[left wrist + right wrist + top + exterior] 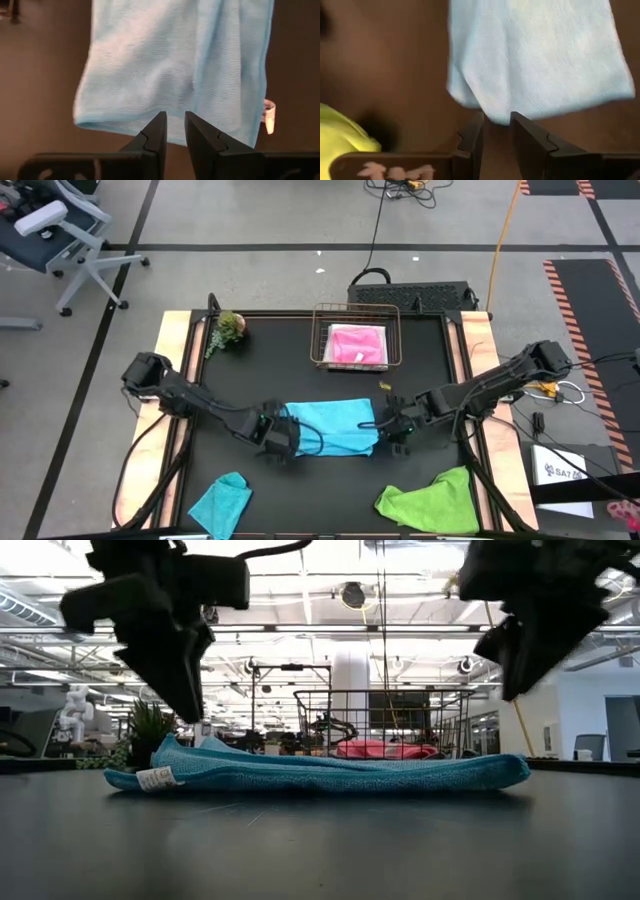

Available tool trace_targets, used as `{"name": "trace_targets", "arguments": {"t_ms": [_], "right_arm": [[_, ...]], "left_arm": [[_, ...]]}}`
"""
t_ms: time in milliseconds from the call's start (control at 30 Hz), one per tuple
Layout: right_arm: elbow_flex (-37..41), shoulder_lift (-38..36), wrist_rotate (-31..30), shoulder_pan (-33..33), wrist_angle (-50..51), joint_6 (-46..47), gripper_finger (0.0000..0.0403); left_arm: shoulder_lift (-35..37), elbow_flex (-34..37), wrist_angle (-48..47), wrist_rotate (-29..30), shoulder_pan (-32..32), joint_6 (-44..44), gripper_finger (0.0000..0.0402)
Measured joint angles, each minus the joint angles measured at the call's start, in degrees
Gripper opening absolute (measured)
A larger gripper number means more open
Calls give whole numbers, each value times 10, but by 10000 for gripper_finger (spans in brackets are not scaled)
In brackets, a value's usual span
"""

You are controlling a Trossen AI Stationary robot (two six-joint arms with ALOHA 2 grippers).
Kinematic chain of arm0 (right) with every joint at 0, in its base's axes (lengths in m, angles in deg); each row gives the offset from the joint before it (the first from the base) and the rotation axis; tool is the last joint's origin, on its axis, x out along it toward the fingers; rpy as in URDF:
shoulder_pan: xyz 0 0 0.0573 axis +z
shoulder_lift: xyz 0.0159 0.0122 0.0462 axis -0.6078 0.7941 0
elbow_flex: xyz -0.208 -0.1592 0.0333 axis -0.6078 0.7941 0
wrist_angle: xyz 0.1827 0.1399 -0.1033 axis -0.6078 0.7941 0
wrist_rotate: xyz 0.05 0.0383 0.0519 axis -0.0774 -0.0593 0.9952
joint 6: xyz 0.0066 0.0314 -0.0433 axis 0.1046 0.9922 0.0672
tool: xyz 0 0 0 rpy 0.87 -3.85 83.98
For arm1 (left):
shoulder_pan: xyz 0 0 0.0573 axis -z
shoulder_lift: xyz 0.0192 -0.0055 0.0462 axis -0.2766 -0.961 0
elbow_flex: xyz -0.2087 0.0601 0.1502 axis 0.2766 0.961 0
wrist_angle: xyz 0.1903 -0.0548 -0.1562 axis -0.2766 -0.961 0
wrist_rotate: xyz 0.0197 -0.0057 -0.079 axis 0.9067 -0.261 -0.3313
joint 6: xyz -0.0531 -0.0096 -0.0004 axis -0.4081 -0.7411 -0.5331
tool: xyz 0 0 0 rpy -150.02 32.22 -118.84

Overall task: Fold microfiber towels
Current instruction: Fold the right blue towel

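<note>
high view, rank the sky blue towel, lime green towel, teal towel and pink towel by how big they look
1. sky blue towel, folded at centre
2. lime green towel, crumpled, cut off by the frame edge, so unsure
3. teal towel, crumpled, and pink towel, folded in the wire basket, look about alike

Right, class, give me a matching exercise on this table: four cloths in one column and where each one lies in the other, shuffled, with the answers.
Things:
1. sky blue towel
2. hot pink towel
3. teal towel
4. lime green towel

Places:
A. near edge of the table, on the left arm's side
B. inside the wire basket
C. middle of the table, between the left gripper and right gripper
D. near edge of the table, on the right arm's side

Pairs: 1-C, 2-B, 3-A, 4-D
</note>
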Motion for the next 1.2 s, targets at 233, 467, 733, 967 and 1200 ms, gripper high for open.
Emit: {"name": "trace_targets", "arguments": {"t_ms": [233,467,733,967,1200], "right_arm": [[0,23,3,6,-13,20,86],[0,22,4,5,-11,24,86],[0,26,32,18,-58,7,87],[0,85,31,36,-82,-45,87],[1,144,-13,43,-99,-103,87]], "left_arm": [[-18,0,5,-28,35,-37,72],[-18,0,14,-35,40,-76,72],[-18,0,14,-58,36,-75,72],[-18,0,14,-58,36,-72,72],[-18,0,15,-58,36,-75,72]]}}
